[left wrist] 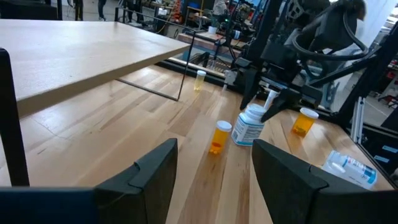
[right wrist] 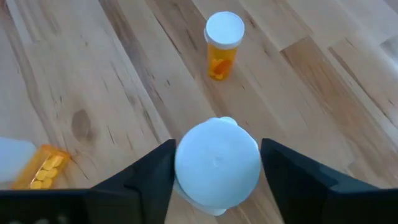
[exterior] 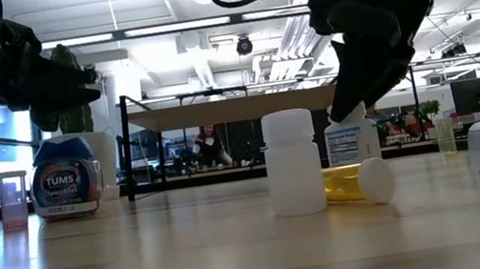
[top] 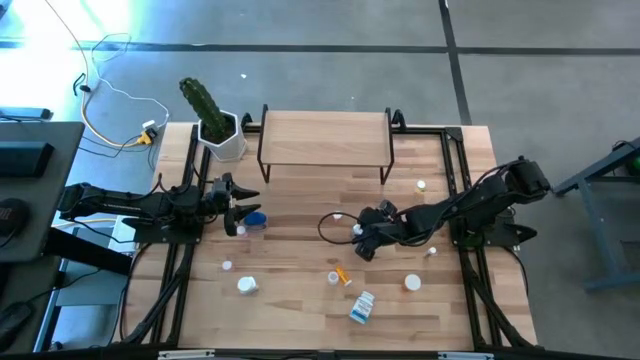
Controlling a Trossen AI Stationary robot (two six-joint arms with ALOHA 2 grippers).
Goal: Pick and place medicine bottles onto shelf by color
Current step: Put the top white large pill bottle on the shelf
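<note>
My right gripper (right wrist: 217,149) is open and reaches down over a white-capped white bottle with a blue label (left wrist: 249,128), which stands on the table (top: 300,250) in front of the shelf (top: 325,135). Its fingers stand on either side of the cap (right wrist: 216,163). My left gripper (top: 237,206) is open and hovers left of centre, beside a blue bottle (top: 256,221). An orange vial (right wrist: 222,46) stands nearby. Another orange vial (top: 344,275) lies on its side next to a white bottle (exterior: 295,174). My right gripper comes at the white bottle's cap (right wrist: 216,163) from above, one finger on each side of it. The bottle stands upright on the table. Whether the fingers touch the cap, I cannot tell.
A white pot with a cactus (top: 215,128) stands at the shelf's left end. More bottles are scattered toward the near edge: a white one (top: 247,285), a white-capped one (top: 413,283), a large labelled one lying down (top: 362,307) and a pinkish vial (exterior: 14,199). A black cable (top: 330,225) loops beside my right gripper.
</note>
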